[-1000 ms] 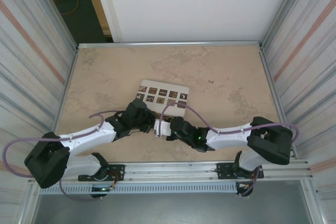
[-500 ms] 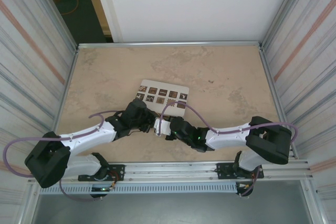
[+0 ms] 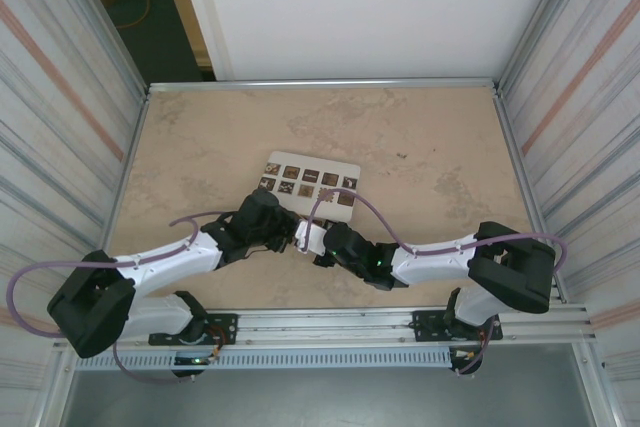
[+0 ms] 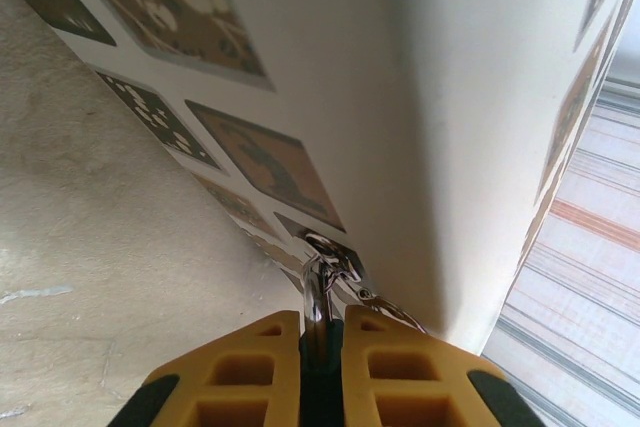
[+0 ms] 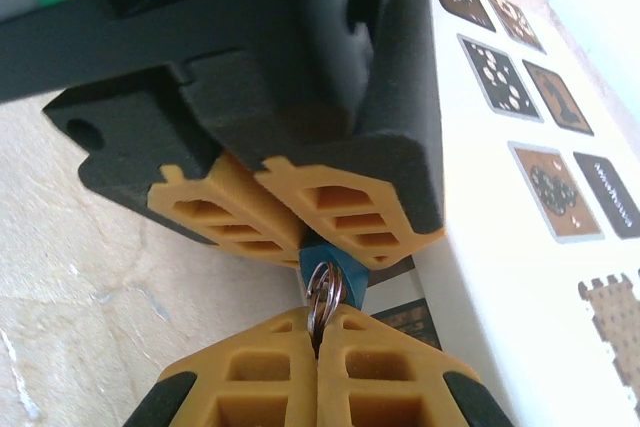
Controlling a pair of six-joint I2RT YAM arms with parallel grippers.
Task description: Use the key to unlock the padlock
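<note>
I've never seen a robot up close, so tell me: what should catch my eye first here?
At the table's middle, by the near edge of a flat white box with dark patterned squares, the left gripper and the right gripper meet tip to tip. Up close, the left gripper's yellow fingertips pinch a tiny blue block-shaped padlock, and the right gripper is shut on small metal rings right against it.
</note>
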